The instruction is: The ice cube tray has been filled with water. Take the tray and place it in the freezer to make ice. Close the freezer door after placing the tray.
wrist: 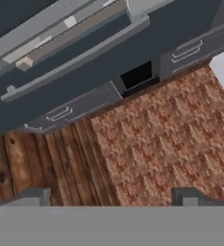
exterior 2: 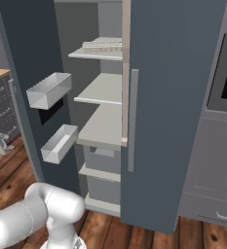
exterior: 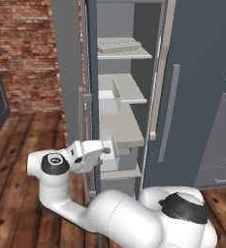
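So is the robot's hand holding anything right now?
No, nothing. The gripper has its two fingertips spread apart with only floor and wall between them. The ice cube tray already lies on the freezer's top shelf.

Freezer door (exterior 2: 22,73) matt slate-blue; floor (exterior: 17,160) wood planks; wall (exterior: 22,53) rough brick.

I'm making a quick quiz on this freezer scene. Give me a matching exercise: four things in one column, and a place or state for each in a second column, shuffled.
Things:
1. ice cube tray
2. freezer door
3. gripper
4. door bins

Places or states:
A. open and empty
B. swung open
C. on the top shelf of the freezer
D. white, on the door's inner side

Pairs: 1-C, 2-B, 3-A, 4-D
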Motion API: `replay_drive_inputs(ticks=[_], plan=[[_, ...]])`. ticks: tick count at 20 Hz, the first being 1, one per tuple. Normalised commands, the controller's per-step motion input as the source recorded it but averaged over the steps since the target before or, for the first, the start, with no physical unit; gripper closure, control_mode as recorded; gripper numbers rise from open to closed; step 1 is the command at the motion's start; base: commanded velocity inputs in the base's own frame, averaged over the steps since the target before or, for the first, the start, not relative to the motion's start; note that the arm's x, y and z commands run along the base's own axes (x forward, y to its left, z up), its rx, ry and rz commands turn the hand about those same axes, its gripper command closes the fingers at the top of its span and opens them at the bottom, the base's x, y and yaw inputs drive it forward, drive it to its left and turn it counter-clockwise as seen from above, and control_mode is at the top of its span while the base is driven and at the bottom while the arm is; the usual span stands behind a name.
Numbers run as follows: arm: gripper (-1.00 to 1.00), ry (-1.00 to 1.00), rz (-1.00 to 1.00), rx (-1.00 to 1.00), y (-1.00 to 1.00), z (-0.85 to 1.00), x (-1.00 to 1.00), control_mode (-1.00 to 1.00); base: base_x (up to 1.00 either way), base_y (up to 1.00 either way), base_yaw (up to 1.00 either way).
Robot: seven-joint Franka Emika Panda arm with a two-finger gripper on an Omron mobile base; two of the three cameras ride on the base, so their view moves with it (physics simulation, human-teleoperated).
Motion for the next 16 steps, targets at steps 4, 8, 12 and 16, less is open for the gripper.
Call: replay_drive_inputs(ticks=[4,8,12,16], plan=[[-1.00,0.09,0.00,-0.09,0.37,-0.10,0.25,-1.00,0.00,0.00,0.00],[-1.00,0.04,0.00,-0.08,0.24,-0.09,0.21,-1.00,0.00,0.00,0.00],[-1.00,0.00,0.00,-0.07,0.14,-0.14,0.16,-1.00,0.00,0.00,0.00],[-1.00,0.00,0.00,-0.05,0.08,-0.16,0.11,-1.00,0.00,0.00,0.00]])
